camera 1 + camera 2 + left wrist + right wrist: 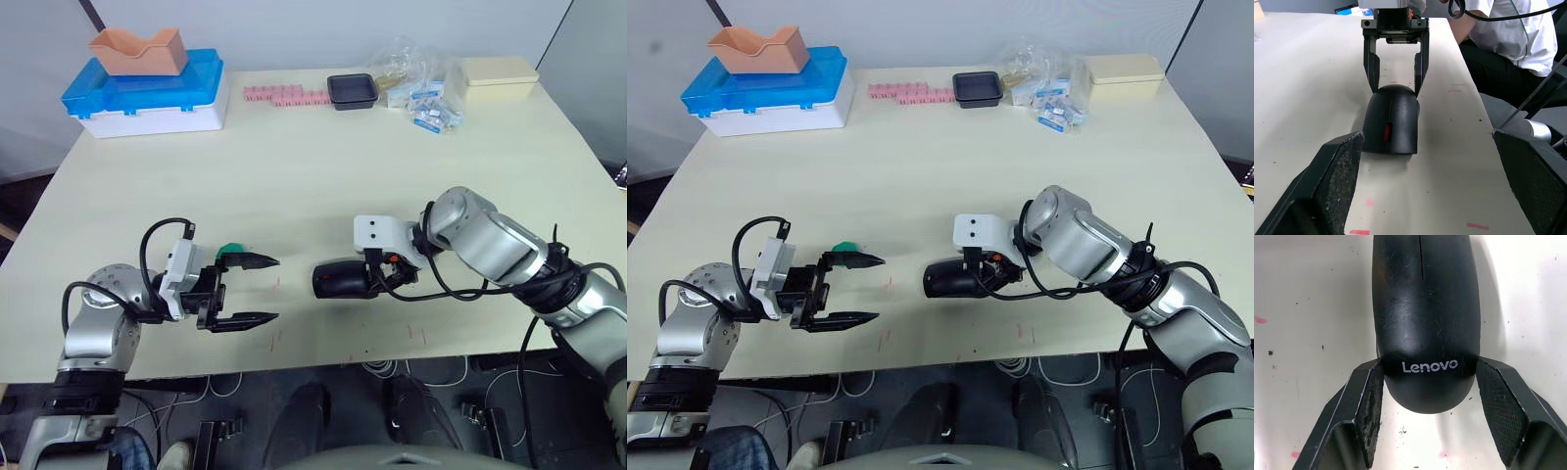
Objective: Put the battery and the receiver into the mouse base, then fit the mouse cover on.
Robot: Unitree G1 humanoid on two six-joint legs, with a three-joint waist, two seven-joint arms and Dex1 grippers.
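Gripping the mouse cover (338, 281): right jaws (1425, 377) straddle its rear end w/ the Lenovo logo, one finger each side; pads (1371, 406) look touching or nearly so at the shell's flanks, can't confirm a hard clamp from the wrist view, but the left wrist view shows both fingers pressed along the sides. Cover sits on the table (294, 166), appears seated on the mouse base, red mark (1386, 132) visible at the front end facing the left jaws; base itself mostly hidden under cover, can't tell more. Battery not discernible.

Left jaws (250, 290) wide apart, nothing between them, hovering low over the table, tips pointed toward the mouse's front, well apart from it w/ bare table in the gap. Small green round piece (231, 250) just beside the upper left finger, on the far side from the mouse; contact unclear.

Beyond both jaws, far table edge: blue-lidded white box (147, 93) w/ an orange tray (139, 49) on top, row of pink blocks (286, 95), small black tray (352, 90), clear bags w/ small parts (421, 93), cream lidded box (498, 76). A person in a white shirt (1513, 34) seated past the table edge in the left wrist view.
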